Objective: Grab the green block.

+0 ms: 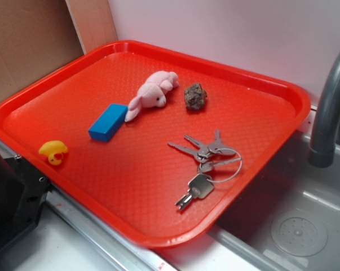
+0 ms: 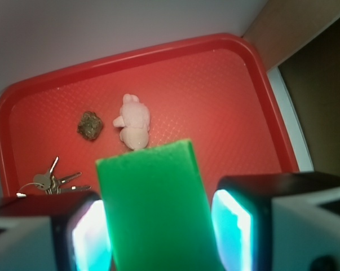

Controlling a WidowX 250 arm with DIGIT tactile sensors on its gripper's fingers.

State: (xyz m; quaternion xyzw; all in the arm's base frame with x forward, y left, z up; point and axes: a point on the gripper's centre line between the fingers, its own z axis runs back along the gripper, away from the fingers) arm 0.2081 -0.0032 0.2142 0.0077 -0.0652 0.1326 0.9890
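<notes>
Holding the green block (image 2: 155,209) between its two fingers (image 2: 82,231), the end effector (image 2: 158,228) is clenched on it, high above the red tray (image 2: 271,107); this shows in the wrist view only. The block fills the gap between the pads and touches both of them. In the exterior view the block and the end effector are out of the picture. On the tray lie a pink plush rabbit (image 1: 153,93), a brown rock (image 1: 195,96) just beside it, a blue block (image 1: 108,121) near the rabbit's ears, a yellow duck (image 1: 53,151) by the near left rim, and a bunch of keys (image 1: 206,164) on a ring. To the right of the tray are a grey sink (image 1: 294,226) and a grey faucet (image 1: 327,107).
</notes>
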